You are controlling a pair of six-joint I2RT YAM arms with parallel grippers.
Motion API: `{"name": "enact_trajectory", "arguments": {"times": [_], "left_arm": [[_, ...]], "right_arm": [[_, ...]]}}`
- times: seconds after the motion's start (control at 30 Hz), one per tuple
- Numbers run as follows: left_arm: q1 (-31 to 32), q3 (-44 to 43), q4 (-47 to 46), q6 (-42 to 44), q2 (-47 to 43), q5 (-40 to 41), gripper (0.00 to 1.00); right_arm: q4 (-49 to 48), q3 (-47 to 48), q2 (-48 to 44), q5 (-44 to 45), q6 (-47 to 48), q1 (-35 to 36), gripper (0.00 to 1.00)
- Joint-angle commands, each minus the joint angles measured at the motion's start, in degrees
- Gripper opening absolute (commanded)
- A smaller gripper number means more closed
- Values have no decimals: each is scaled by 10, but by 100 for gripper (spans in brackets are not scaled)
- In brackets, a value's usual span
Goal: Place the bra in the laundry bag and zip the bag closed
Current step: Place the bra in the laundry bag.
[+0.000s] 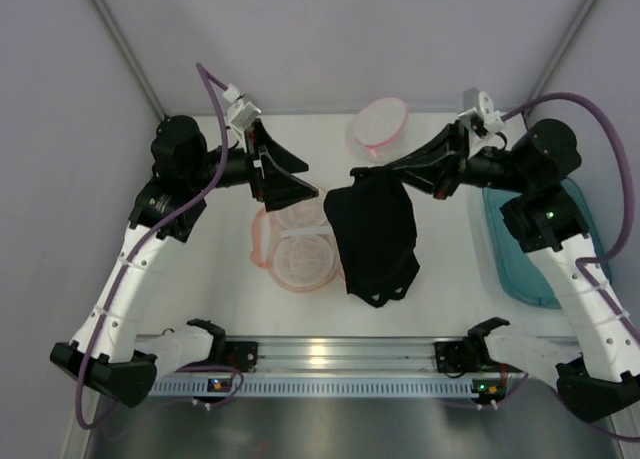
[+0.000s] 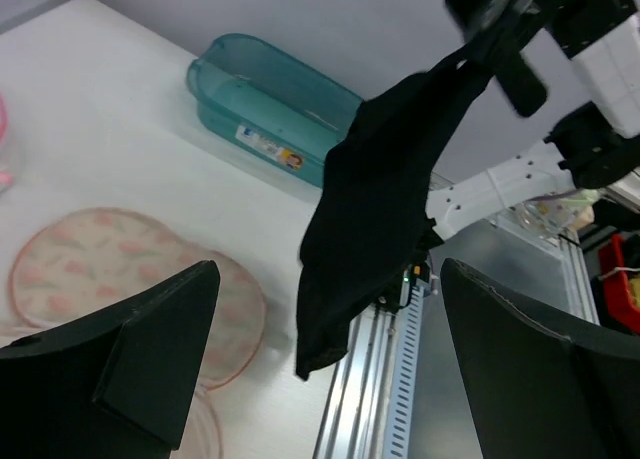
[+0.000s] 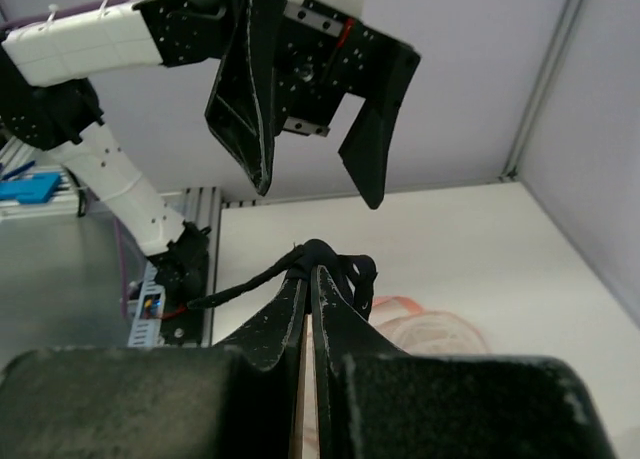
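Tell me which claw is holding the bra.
The right claw, pinched shut on the bra at its top edge; the left claw stands wide open and empty.

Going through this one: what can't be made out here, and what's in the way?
- Top view: the hanging bra overlaps the laundry bag's right edge; its zip pull cannot be found.
- Top view: the right arm hides much of the tub.
- Left wrist view: the tub's label is too small to read.

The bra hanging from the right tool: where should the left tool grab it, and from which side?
Probably the upper left edge of the bra, just below where the shut right tool pinches the bunched top. Bring the open left tool in from its own side: it hangs limp with that edge nearest.
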State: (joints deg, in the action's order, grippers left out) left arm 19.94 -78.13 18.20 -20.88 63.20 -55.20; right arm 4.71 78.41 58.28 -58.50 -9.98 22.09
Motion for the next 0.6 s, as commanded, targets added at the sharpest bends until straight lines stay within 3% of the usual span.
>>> {"name": "enact_trajectory", "arguments": {"times": [0.0,0.23,0.57], "left_arm": [[22,-24,-46,-37,9,-70,98],[62,10,-45,-13,15,-64,98],[98,36,-48,62,23,-63,95]], "right_arm": [[12,-14,1,20,28,43,0],[-1,-20,26,28,25,107,0],[-6,-8,56,25,23,142,0]]}}
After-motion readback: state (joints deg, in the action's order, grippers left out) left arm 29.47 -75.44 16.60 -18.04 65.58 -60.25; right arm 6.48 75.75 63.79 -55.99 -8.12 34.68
